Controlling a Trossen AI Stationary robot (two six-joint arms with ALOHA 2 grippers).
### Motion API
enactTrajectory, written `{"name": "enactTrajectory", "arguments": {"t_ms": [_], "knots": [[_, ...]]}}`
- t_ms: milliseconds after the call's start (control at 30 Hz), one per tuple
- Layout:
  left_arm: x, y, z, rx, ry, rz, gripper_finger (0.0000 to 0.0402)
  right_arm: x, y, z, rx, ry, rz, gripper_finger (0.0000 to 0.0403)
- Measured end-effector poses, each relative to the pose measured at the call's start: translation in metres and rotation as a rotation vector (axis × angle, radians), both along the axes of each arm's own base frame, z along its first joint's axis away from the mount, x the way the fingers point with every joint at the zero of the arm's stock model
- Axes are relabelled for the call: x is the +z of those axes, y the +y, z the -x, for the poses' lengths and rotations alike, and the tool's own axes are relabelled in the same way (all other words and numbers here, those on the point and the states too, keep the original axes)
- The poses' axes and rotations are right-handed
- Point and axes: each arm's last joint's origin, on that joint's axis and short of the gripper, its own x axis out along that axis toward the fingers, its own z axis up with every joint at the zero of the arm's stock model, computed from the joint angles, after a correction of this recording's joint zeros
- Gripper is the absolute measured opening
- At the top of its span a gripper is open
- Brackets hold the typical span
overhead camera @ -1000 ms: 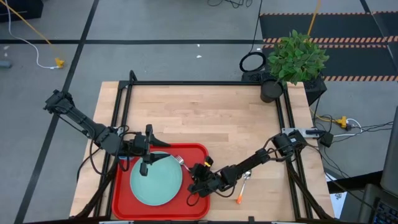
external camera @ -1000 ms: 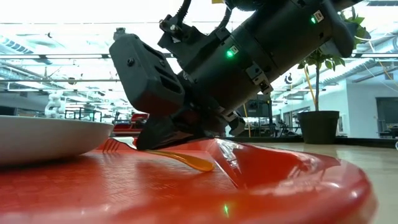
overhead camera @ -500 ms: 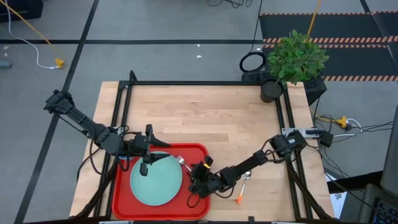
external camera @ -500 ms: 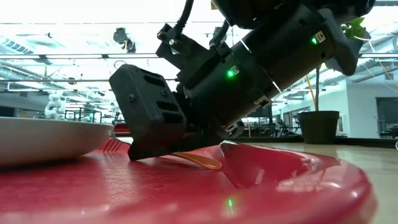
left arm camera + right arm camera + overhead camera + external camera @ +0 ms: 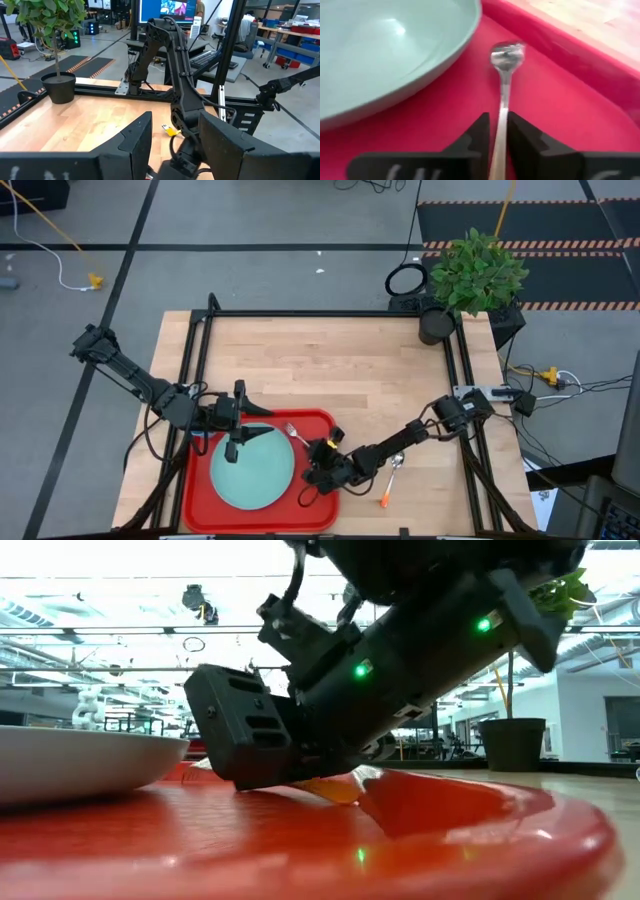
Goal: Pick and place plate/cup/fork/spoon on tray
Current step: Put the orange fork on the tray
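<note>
No legible writing (fork [image 5: 503, 75] on tray [image 5: 560, 115])

The fork [image 5: 502, 90] lies between the right claw's [image 5: 318, 463] fingers on the tray [image 5: 196, 498], the plate [image 5: 250, 468] just beside it.

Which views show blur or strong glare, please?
Right wrist view: the fork and tray look soft with blur. Low view: bright ceiling light washes out the background; the tray is blurred close up. High view: evenly lit, sharp.
</note>
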Motion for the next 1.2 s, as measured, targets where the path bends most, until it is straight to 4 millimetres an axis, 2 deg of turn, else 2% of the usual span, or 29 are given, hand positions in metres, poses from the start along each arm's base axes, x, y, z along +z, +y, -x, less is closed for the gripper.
{"name": "enactTrajectory", "arguments": {"t_ms": [133, 367, 600, 800, 1033, 1200], "knots": [[0.000, 0.000, 0.000, 0.000, 0.000, 0.000, 0.0163, -0.001, -0.007, -0.002, -0.054, -0.024, -0.044, 0.0007], [-0.003, 0.000, 0.000, -0.002, 0.028, -0.036, 0.0163, 0.006, -0.017, -0.004, -0.150, -0.080, -0.059, 0.0007], [-0.006, 0.000, 0.001, -0.004, 0.052, -0.081, 0.0163, 0.038, -0.018, -0.003, -0.190, -0.167, -0.009, 0.0001], [-0.013, 0.002, 0.001, -0.005, 0.114, -0.140, 0.0163, 0.050, 0.000, 0.005, -0.148, -0.192, -0.029, 0.0001], [-0.020, 0.003, 0.003, -0.003, 0.182, -0.161, 0.0163, 0.048, 0.027, 0.020, -0.156, -0.242, -0.139, 0.0000], [-0.030, -0.002, -0.001, -0.068, 0.247, -0.190, 0.0163, 0.047, 0.042, 0.029, -0.145, -0.254, -0.139, 0.0000]]}}
